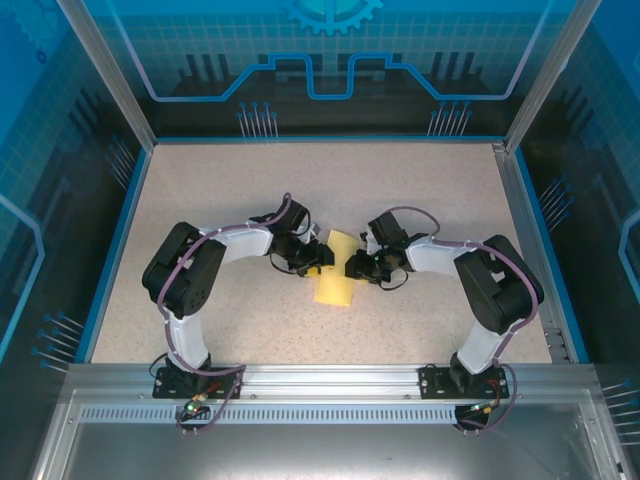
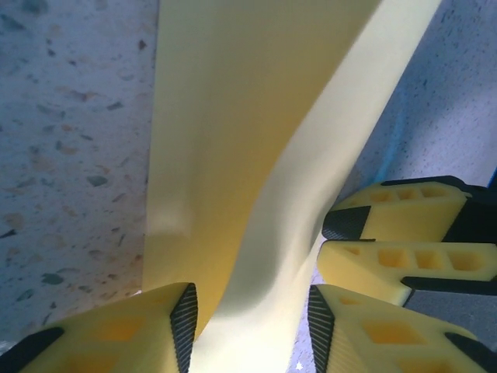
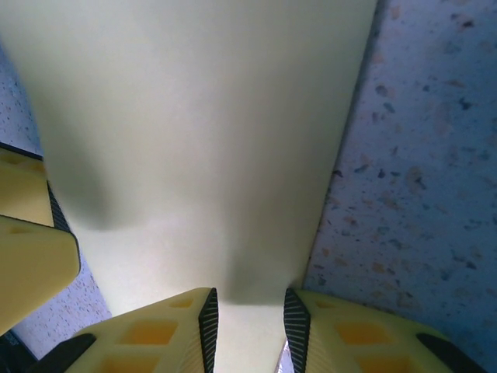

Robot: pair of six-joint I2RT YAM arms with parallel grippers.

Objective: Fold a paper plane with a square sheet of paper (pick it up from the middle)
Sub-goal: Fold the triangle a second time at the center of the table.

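Square sheet of paper (image 1: 336,285): yellow, folded to a narrow strip, mid-table (image 1: 220,200), between my two wrists. One long side lies flat; the other lifts in a soft curved flap.

My left gripper (image 2: 248,315): jaws apart, astride the lifted flap at the strip's left side. Can't tell if the pads press it.

My right gripper (image 3: 248,318): jaws closer together, paper running between them. Grip uncertain too. The two grippers sit just beside each other.
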